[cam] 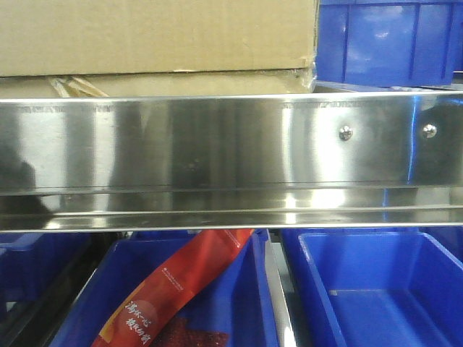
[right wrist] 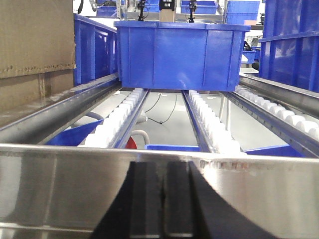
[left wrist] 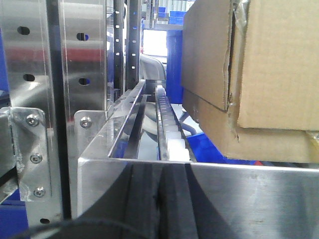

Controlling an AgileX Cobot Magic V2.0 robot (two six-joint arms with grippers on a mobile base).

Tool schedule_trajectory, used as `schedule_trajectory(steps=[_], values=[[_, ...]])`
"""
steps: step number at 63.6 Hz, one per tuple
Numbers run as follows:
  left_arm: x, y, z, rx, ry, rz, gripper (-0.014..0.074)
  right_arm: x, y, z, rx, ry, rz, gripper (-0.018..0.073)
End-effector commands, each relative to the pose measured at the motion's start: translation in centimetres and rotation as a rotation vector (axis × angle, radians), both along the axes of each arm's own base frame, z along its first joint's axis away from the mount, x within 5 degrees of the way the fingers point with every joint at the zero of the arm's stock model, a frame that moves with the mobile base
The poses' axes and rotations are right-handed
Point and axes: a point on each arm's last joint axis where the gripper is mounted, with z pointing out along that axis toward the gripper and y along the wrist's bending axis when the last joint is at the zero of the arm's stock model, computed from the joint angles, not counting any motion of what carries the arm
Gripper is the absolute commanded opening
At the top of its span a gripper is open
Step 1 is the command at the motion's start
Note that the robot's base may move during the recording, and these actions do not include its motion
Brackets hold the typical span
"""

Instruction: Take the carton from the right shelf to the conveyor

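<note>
The brown carton [cam: 152,36] rests on the shelf, behind its shiny steel front rail [cam: 217,144] with two screw heads. In the left wrist view the carton [left wrist: 269,64] is up and to the right of my left gripper [left wrist: 159,169]. That gripper is shut and empty, just in front of the rail [left wrist: 259,199]. In the right wrist view the carton [right wrist: 35,35] is at the far left. My right gripper [right wrist: 162,167] is shut and empty before the rail [right wrist: 60,184]. The conveyor is out of view.
A blue bin [right wrist: 179,55] sits on the white roller tracks [right wrist: 114,122] straight ahead of the right gripper. Another blue bin [cam: 391,36] stands right of the carton. Below the rail are more blue bins [cam: 376,289], one holding a red snack packet [cam: 181,289]. Steel uprights [left wrist: 84,74] stand at the left.
</note>
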Motion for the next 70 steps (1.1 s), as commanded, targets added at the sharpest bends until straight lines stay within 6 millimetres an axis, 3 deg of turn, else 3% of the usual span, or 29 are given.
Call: schedule_trajectory(steps=[1, 37, 55, 59, 70], values=[[0.0, -0.1, 0.3, -0.004, -0.024, -0.008, 0.0004, 0.0, 0.0, 0.4, 0.002, -0.036, -0.005, -0.0070], [-0.1, -0.1, 0.7, -0.002, -0.072, -0.011, 0.0004, 0.0, 0.0, 0.4, 0.002, -0.042, -0.006, -0.0070], [-0.2, -0.1, 1.5, -0.032, -0.162, -0.013, 0.0004, -0.1, -0.2, 1.4, 0.043, -0.148, -0.017, -0.0070], [-0.4, -0.1, 2.7, -0.031, -0.174, -0.013, 0.0004, -0.2, -0.2, 1.8, 0.053, -0.155, -0.015, -0.0070], [-2.1, 0.0, 8.3, 0.072, -0.140, 0.021, 0.0011, -1.9, 0.0, 6.9, 0.042, -0.098, 0.024, -0.0040]])
